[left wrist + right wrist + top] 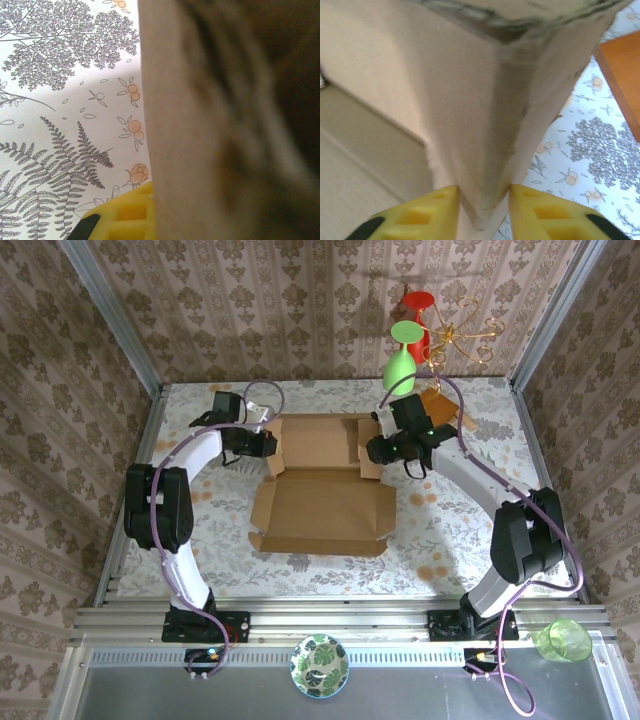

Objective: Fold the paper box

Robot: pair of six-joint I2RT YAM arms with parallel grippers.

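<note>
surface (430, 540): floral print, carries the box and board.
paper box (322, 505): plain cardboard, opened out mid-surface between both arms. Near panel lies flat; the far panel's two side flaps are raised.
right pincer (374, 450): at the far right flap. In the wrist view both yellow fingers (420, 215) are on either side of the flap's folded edge.
left pincer (268, 444): at the far left flap. In the wrist view one yellow finger (122, 217) is against the cardboard and the other is hidden, so can't tell if it grips.
board (445, 405): reddish wood, far right, just behind the right pincer.
</note>
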